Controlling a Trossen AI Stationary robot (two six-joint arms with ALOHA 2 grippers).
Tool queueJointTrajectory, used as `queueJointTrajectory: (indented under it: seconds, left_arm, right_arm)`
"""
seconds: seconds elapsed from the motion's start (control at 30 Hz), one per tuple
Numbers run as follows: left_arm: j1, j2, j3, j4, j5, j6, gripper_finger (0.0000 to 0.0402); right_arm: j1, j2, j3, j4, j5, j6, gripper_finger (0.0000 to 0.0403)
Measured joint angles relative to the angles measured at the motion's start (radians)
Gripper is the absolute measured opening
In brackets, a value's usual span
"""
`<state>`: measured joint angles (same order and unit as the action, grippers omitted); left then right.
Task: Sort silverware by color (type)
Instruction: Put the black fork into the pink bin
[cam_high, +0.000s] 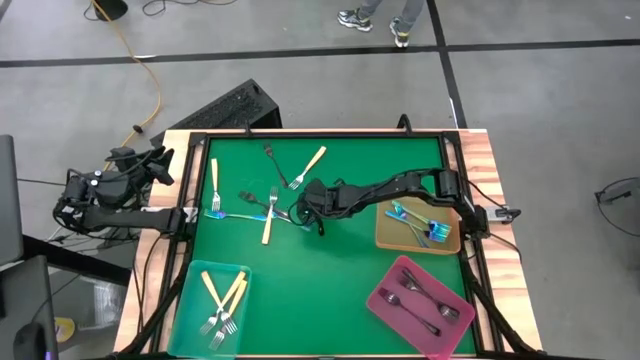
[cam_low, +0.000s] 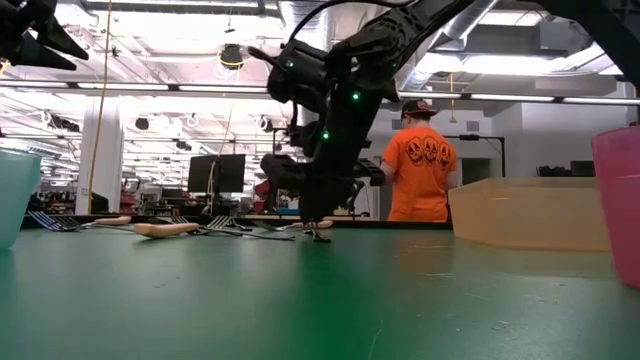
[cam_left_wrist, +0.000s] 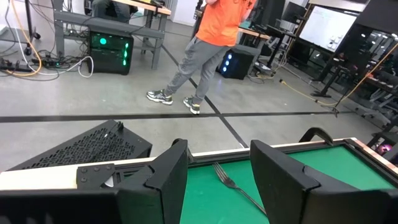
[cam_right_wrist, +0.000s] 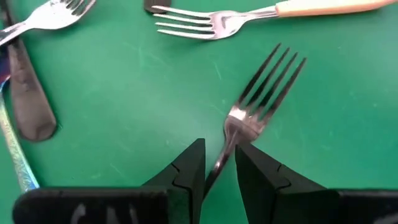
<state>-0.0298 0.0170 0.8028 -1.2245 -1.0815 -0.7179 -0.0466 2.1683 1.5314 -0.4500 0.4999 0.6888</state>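
My right gripper (cam_high: 318, 222) reaches from the table's right side to the middle of the green mat and is part open around a dark grey fork (cam_right_wrist: 264, 87), low over the mat (cam_low: 318, 232). Loose forks lie beside it: cream-handled ones (cam_high: 268, 218) (cam_high: 310, 165) (cam_high: 214, 180), an iridescent one (cam_high: 235, 213) and another dark one (cam_high: 272, 160). The teal tray (cam_high: 190, 300) holds cream-handled forks, the tan tray (cam_high: 390, 235) iridescent ones, the pink tray (cam_high: 385, 300) dark ones. My left gripper (cam_left_wrist: 217, 180) waits open past the table's left edge (cam_high: 160, 165). My right gripper has the dark fork's neck (cam_right_wrist: 225, 146), just behind the tines, between its two parted fingers (cam_right_wrist: 189, 171), not yet pinched. The fingers point down at the mat, and the handle runs back between them and is hidden.
A cream-handled fork (cam_right_wrist: 249, 15) and a dark handle (cam_right_wrist: 28, 99) lie close to the fork between my right gripper's fingers. A person in an orange shirt (cam_low: 418, 165) stands beyond the table's far edge. Open green mat lies between the teal and pink trays (cam_high: 300, 290).
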Motion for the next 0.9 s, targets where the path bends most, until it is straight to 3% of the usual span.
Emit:
queueJointTrajectory:
  seconds: [0.9]
  left_arm:
    - [0.0, 0.0, 0.0, 0.0, -0.001, 0.0, 0.0158]
  right_arm:
    - [0.004, 0.069, 0.005, 0.02, -0.028, 0.02, 0.0098]
